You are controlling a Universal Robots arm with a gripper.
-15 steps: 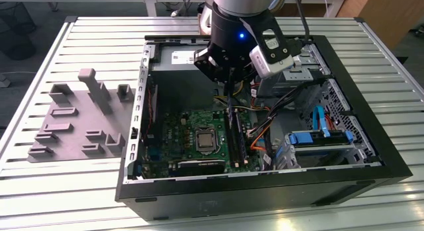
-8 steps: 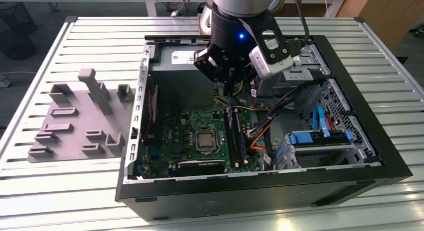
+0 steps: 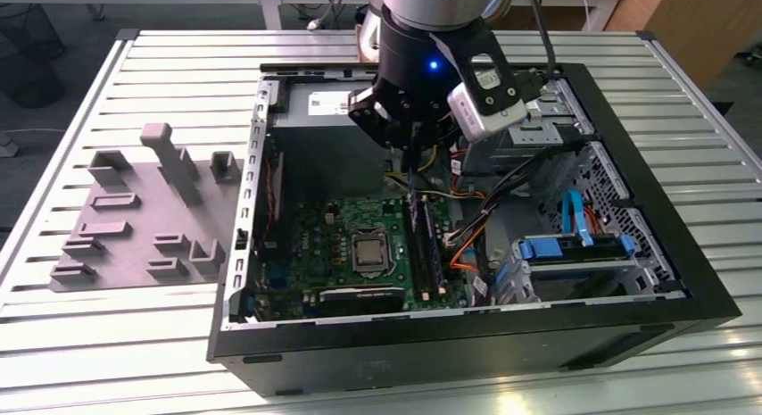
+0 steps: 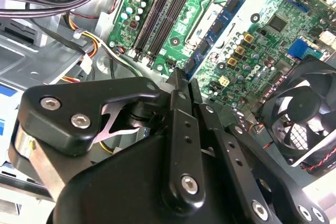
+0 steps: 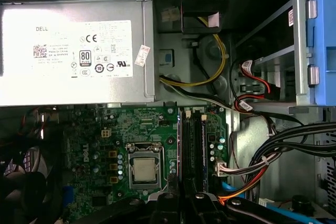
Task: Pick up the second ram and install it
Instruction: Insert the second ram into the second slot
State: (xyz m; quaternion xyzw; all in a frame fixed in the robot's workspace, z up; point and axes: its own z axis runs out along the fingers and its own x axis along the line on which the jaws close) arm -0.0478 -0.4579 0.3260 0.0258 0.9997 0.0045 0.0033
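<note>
End effector [image 3: 409, 156], fingers together, is held above memory slots [image 3: 423, 241] mid-frame; install judged underway, square downward press required.

Black gripper [image 4: 185, 80], green motherboard [image 3: 327, 245], black case [image 3: 476, 344] — grey holder blocks [image 3: 143, 214], blue drive bracket [image 3: 559, 250], silver ribbed table [image 3: 120, 344].

Bright overhead light glares off the slatted table [image 3: 178, 67], while the gripper [image 3: 409, 158] and computer case [image 3: 476, 344] sit in shadow.
</note>
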